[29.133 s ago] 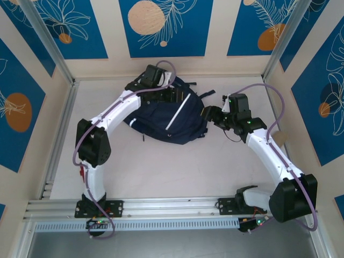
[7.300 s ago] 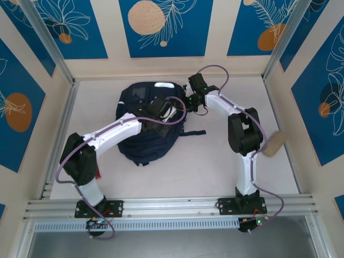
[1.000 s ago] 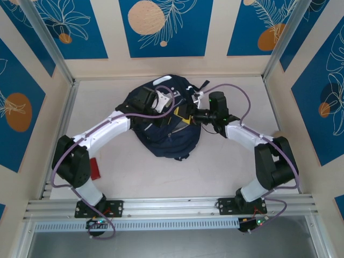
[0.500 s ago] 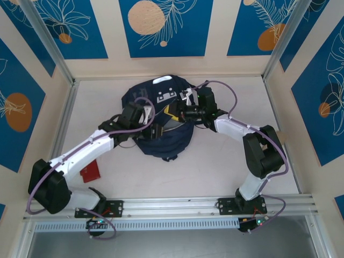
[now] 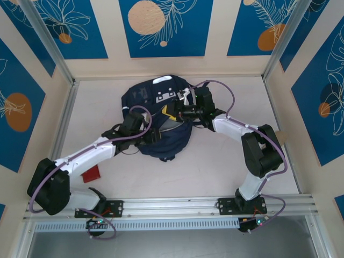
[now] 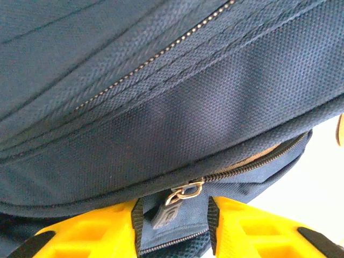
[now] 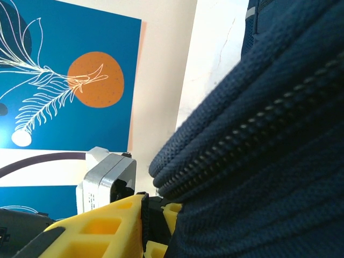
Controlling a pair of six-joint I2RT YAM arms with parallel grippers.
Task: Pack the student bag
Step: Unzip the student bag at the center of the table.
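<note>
The metal zip pull (image 6: 185,189) of the dark navy fabric backpack (image 5: 172,141) lies between the jaws of the left tool (image 6: 173,217); whether they clench it cannot be told.

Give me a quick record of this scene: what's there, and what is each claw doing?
Main item: navy backpack, lying on the white table
Left gripper: fingers flank a backpack fabric strip bearing a zip pull; grip unclear
Right gripper: against the backpack's zipped edge; grip unclear
Also there: small red object beside the left arm
</note>
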